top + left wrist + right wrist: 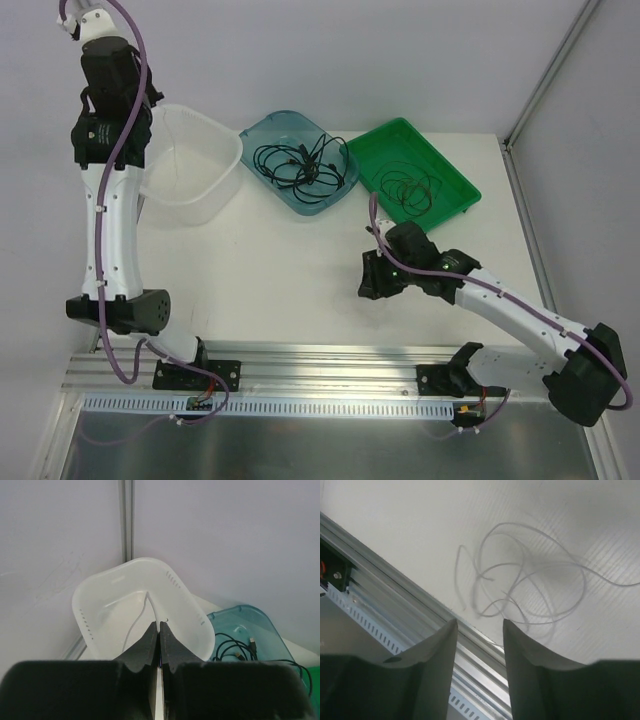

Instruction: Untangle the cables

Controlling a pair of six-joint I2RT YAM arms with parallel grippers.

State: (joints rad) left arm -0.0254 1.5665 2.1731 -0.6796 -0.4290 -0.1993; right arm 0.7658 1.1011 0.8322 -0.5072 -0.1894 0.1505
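Right jaws narrowly parted, empty, beside thin pale looped cord point(530, 572) on white worktop point(395, 510), nearside of teal plastic tray point(262, 130) of tangled black cables point(300, 165); left jaws shut. Best: descend, pinch single outer strand.

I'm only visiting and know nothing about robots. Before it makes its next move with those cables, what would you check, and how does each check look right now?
1. Right gripper open and free: ok, jaws apart, nothing between them.
2. Pale cable within reach: ok, it lies in loose loops on the table just ahead of the right gripper.
3. Left gripper holding firmly: ok, shut, apparently pinching a white cord that trails into the white basket.
4. Black cables in the blue tray separated: not ok, one tangled heap.
5. Dark cable in the green tray untangled: cannot tell, too small.
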